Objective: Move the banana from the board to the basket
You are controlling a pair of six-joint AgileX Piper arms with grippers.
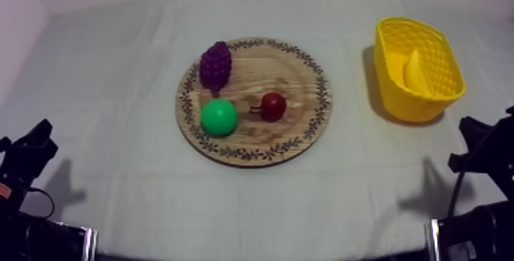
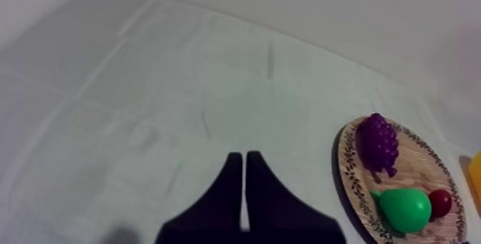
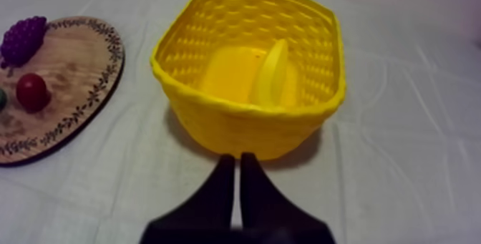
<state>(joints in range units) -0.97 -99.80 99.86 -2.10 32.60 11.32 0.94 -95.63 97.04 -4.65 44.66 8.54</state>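
The banana (image 1: 414, 71) (image 3: 270, 75) lies inside the yellow basket (image 1: 428, 103) (image 3: 236, 122). The round wooden board (image 1: 294, 76) (image 2: 415, 161) (image 3: 71, 68) holds the grapes (image 1: 216, 66) (image 2: 378, 142) (image 3: 23, 38), a green pear (image 1: 219, 116) (image 2: 405, 209) and a small red fruit (image 1: 273, 106) (image 2: 440, 202) (image 3: 32, 91). My left gripper (image 1: 34, 145) (image 2: 243, 162) rests shut on nothing over bare cloth, left of the board. My right gripper (image 1: 478, 138) (image 3: 237, 163) is shut and empty, just in front of the basket.
The basket stands at the table's right, the board in the middle. Grey-white cloth (image 1: 252, 210) spreads between the two arms along the front edge.
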